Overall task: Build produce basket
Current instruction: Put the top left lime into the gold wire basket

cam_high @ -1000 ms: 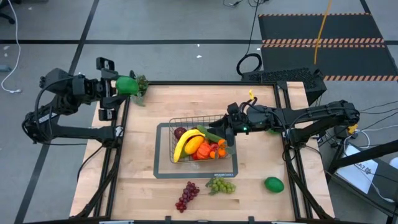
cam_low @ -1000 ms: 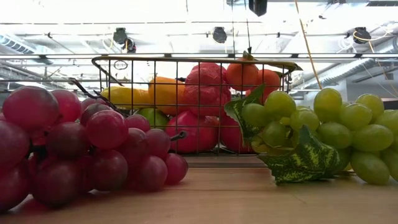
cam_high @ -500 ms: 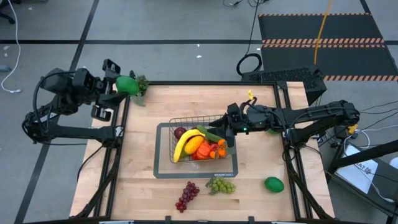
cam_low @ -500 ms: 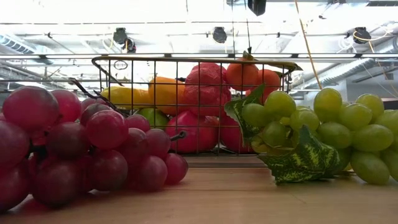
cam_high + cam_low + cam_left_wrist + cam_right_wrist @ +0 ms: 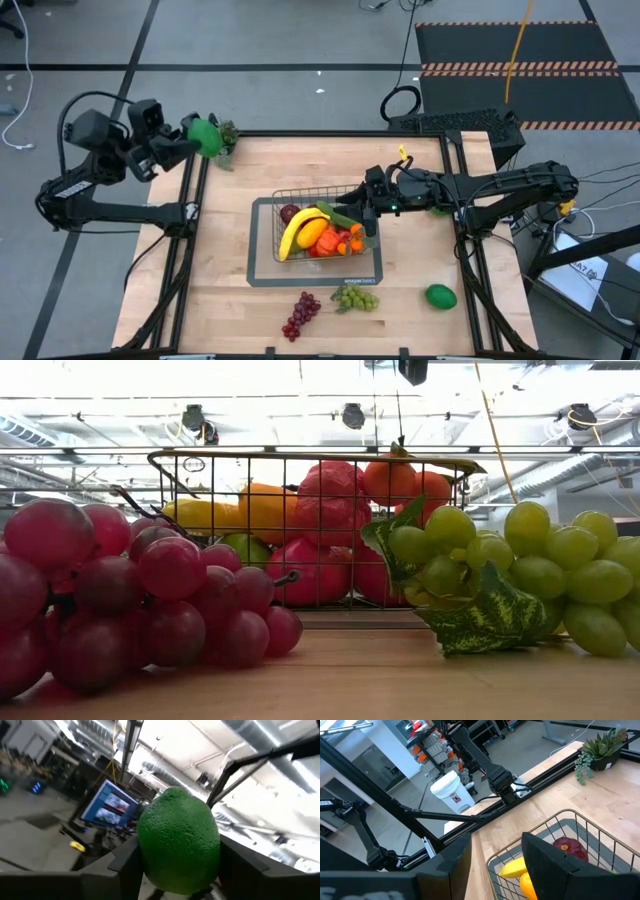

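The wire basket (image 5: 262, 270) sits mid-table holding a yellow banana (image 5: 300, 228), oranges, red fruit and green pieces. Red grapes (image 5: 302, 315), green grapes (image 5: 355, 297) and a green ball (image 5: 440, 296) lie on the wood near the front edge. My left gripper (image 5: 197, 136) is at the table's far left corner, tipped upward and shut on a second green ball (image 5: 177, 840). My right gripper (image 5: 368, 214) hangs open over the basket's far right rim (image 5: 555, 820); whether it touches the rim I cannot tell. My left gripper pinches the green ball (image 5: 206, 135) between its two fingers (image 5: 127, 865), one on either side of its widest part. The ball is lifted clear of the table and the fingers point slantwise upward, toward the ceiling.
A small potted plant (image 5: 227, 135) stands at the far left corner, right beside the held ball. In the low view the red grapes (image 5: 130, 590) and green grapes (image 5: 500, 570) lie in front of the basket (image 5: 300, 457). Bare wood lies left and right of the basket.
My left arm has tipped the gripper upward. The green ball stays held, at about the same spot by the far left corner. My right arm has kept still.
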Motion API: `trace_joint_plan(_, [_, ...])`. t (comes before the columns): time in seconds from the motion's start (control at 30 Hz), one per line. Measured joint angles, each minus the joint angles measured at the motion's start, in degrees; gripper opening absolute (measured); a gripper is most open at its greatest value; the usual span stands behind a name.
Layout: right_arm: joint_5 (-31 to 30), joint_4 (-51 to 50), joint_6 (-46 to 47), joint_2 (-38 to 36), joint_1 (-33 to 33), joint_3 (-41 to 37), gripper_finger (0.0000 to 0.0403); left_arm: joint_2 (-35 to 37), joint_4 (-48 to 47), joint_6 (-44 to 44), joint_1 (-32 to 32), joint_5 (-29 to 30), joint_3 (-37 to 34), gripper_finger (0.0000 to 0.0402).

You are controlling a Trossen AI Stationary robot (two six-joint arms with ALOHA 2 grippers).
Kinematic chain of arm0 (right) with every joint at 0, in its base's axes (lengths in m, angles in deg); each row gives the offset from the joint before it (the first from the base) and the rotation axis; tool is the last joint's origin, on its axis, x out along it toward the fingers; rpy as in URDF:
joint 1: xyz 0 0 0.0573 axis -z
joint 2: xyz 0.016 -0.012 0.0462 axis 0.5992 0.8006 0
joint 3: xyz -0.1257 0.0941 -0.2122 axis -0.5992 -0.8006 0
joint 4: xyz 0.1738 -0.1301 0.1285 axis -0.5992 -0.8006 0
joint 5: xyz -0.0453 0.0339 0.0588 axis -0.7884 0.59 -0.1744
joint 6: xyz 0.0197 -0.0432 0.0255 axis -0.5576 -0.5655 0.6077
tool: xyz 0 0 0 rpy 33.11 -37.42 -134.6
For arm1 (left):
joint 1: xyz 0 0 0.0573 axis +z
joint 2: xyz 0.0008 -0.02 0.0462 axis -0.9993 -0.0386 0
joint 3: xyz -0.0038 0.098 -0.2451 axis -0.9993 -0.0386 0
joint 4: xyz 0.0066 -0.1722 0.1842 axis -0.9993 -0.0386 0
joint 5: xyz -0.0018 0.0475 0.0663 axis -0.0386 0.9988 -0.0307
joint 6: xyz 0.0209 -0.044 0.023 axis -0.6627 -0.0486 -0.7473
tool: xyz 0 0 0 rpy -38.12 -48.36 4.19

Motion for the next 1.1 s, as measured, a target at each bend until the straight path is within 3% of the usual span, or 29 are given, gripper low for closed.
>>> trace_joint_plan(0.3, [0.0,0.0,0.7,0.0,0.0,0.0,0.0167,0.0,0.0,7.9,0.0,-0.2,0.0,0.0212])
trace_joint_plan(0.6, [0.0,-0.1,4.0,-0.1,0.1,0.0,0.0167,-1.4,0.1,9.3,-0.8,-0.2,0.0,0.0212])
trace_joint_plan(0.93, [0.3,-7.0,2.3,-6.1,2.7,0.0,0.0167,-12.6,-0.9,3.0,-5.2,-1.0,0.0,0.0212])
trace_joint_plan(1.1, [-0.1,-15.3,1.0,-12.0,5.5,0.0,0.0167,-17.8,-8.6,-4.4,-6.3,-1.0,0.1,0.0212])
